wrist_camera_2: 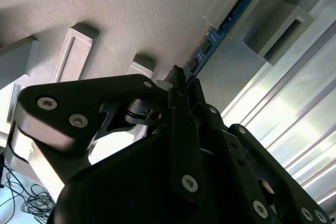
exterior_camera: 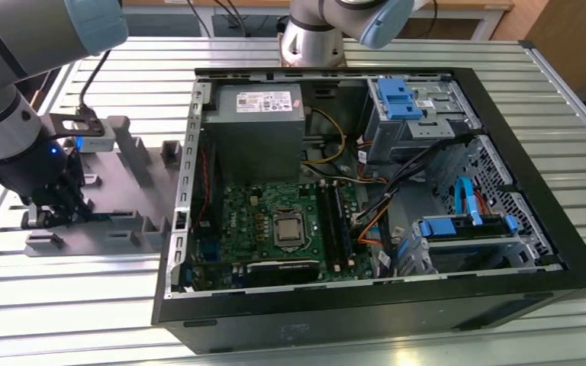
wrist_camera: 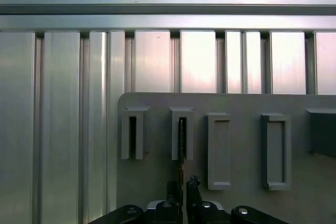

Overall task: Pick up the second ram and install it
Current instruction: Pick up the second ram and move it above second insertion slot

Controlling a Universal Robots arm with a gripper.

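The step in hand, as I judge it, is the pick-up, with the install not yet begun; in the exterior view the tool (exterior_camera: 51, 217) is down over the grey holder (exterior_camera: 120, 179) on the slatted desk (exterior_camera: 395, 53), at about nine o'clock from the open computer case (exterior_camera: 375, 313); the second ram (wrist_camera: 181, 140) stands on edge in one of the holder's narrow slots, not yet lifted out; in the first wrist view it runs as a thin line straight from the slot into the gap of the tool, and in the second wrist view its blue length with black chips (wrist_camera_2: 223, 22) reaches from the fingertips to the slot's far end; the tool is drawn in narrow, one finger on each flat face of the stick at its near end, and it looks to be pinching the board, though the contact itself is hard to make out; the move out of the holder would call, I think, for a firm hold and a straight pull along the slot's line, since any tilt could jam the board against the slot walls; the green motherboard (exterior_camera: 242, 221) lies well apart, at three o'clock from the tool.
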